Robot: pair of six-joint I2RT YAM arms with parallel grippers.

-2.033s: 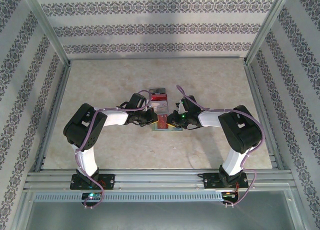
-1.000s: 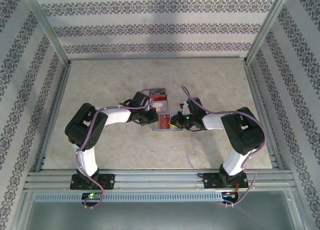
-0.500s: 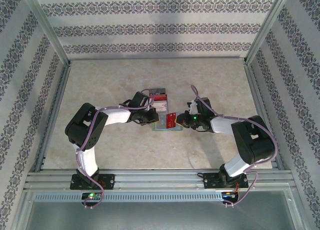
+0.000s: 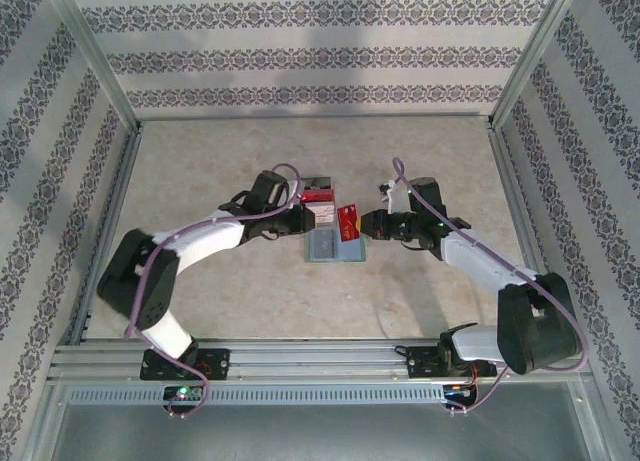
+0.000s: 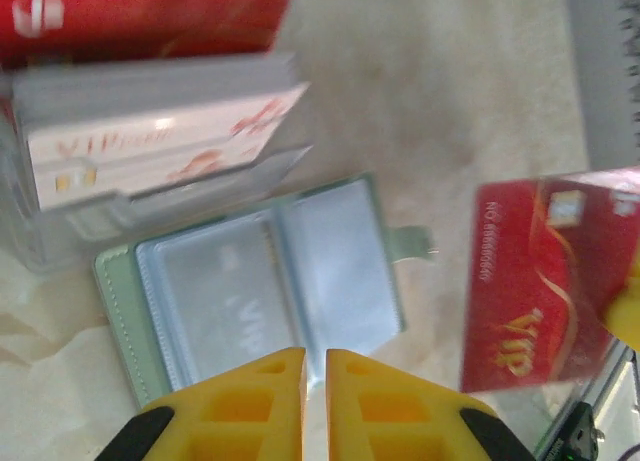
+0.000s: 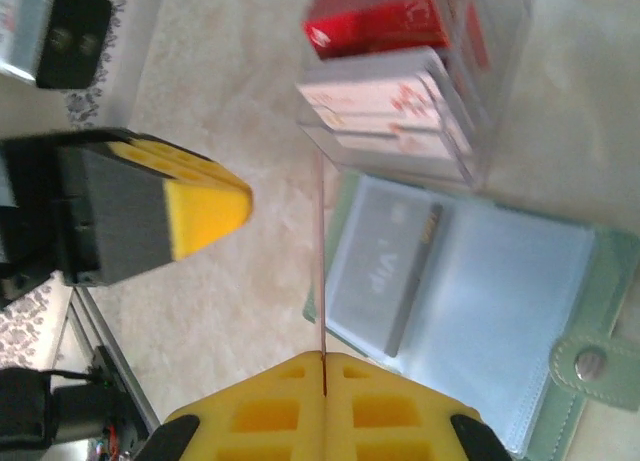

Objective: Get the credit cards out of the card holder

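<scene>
In the left wrist view the red card stack (image 5: 140, 16) is blurred and cut off at the top edge.

The right tool (image 6: 323, 359) pinches a red credit card (image 6: 320, 251), seen edge-on, by the edge of the open card holder (image 6: 510, 301) lying on the bench (image 6: 240, 311). A dark grey card (image 6: 385, 271) sits in one pocket. Just beyond, a clear box (image 6: 490, 131) holds pale cards (image 6: 385, 106).

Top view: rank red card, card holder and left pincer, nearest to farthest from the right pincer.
1. red card, clamped in the right pincer.
2. card holder, open on the table, just toward the bases.
3. left pincer, farthest, out to the left.
</scene>
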